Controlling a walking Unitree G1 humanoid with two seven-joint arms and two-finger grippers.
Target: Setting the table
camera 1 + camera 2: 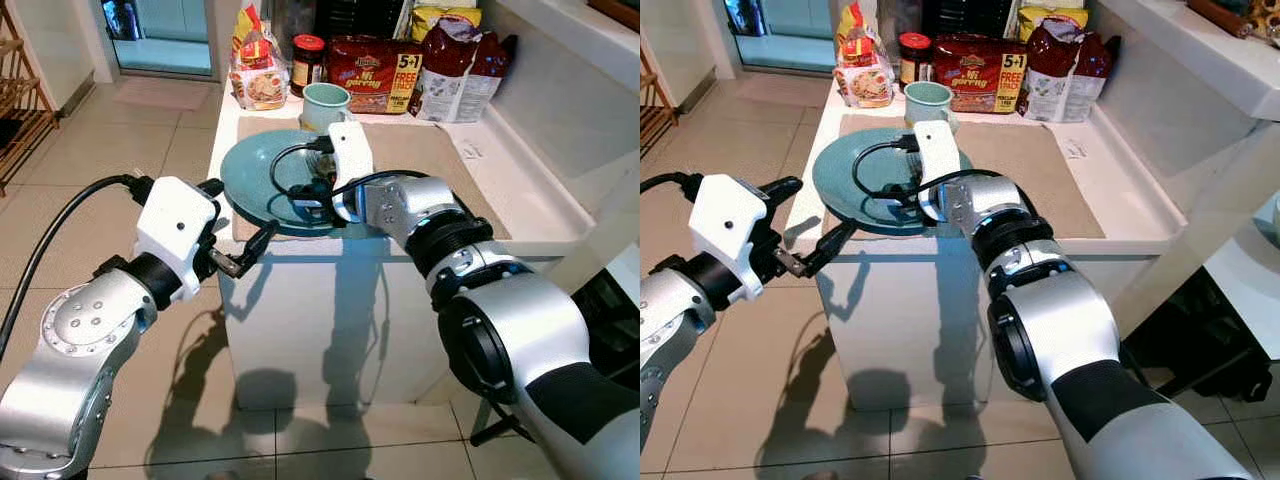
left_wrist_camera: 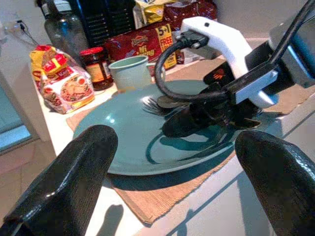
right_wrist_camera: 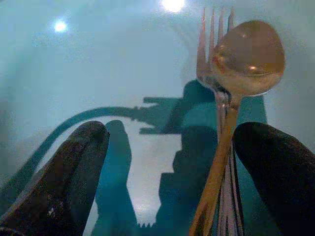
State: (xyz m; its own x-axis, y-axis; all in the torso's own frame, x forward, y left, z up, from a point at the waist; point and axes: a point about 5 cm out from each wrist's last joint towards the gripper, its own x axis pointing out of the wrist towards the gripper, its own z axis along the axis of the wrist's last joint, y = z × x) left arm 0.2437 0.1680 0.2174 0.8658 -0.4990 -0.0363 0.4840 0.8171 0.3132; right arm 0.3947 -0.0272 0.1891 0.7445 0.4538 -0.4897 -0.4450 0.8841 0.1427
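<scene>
A teal plate (image 1: 250,175) lies on a brown placemat (image 1: 430,150) near the front of the white counter (image 1: 520,190). My right gripper (image 1: 315,195) hovers low over the plate, open. A spoon (image 3: 248,49) and a fork (image 3: 209,44) lie together on the plate (image 3: 98,64), their handles running close beside one right finger (image 3: 280,172). My left gripper (image 1: 245,255) hangs open in the air off the counter's front left corner, pointing at the plate (image 2: 123,137) with nothing between its fingers. A pale green mug (image 1: 325,103) stands just behind the plate.
Along the counter's back stand noodle packets (image 1: 375,70), a red-lidded jar (image 1: 307,62), a bag of snacks (image 1: 255,75) and a red and white bag (image 1: 460,75). A raised white ledge (image 1: 560,90) borders the right. A wooden rack (image 1: 20,100) stands far left on the tile floor.
</scene>
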